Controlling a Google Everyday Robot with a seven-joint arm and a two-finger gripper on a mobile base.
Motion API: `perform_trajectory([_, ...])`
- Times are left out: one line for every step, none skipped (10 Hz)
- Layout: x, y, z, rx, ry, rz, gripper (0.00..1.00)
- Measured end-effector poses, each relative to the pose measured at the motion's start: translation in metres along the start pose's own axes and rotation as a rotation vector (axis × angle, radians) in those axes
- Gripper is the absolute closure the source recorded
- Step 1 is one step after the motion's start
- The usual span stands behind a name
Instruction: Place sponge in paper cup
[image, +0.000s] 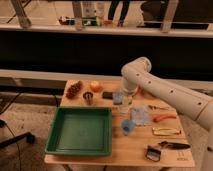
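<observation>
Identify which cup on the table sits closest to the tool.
The paper cup: the tool hangs just at its rim, shut. The blue cup stands nearer the front edge, the dark metal cup off to the left.

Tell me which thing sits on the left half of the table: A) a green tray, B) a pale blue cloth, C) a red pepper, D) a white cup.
A: the green tray fills the left half, while the gripper hangs over the back middle of the table.

green tray (80, 131), white arm (165, 92) — orange fruit (95, 86)
</observation>
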Motion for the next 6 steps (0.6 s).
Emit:
perform_trajectory([0.0035,-0.0011,-0.0013,0.005,0.008,0.004,1.00])
perform_trajectory([0.0050,-0.0020,-0.0021,0.006,0.012,0.008,1.00])
perform_trajectory([0.0058,-0.0021,-0.0017,0.006,0.015,0.007,1.00])
perform_trajectory([0.0051,-0.0019,-0.0017,0.004,0.016,0.006,0.99])
perform_trajectory([0.0047,-0.0019,-0.0016,0.004,0.015,0.006,0.91])
perform_trajectory([0.0049,-0.0019,-0.0016,0.004,0.015,0.006,0.84])
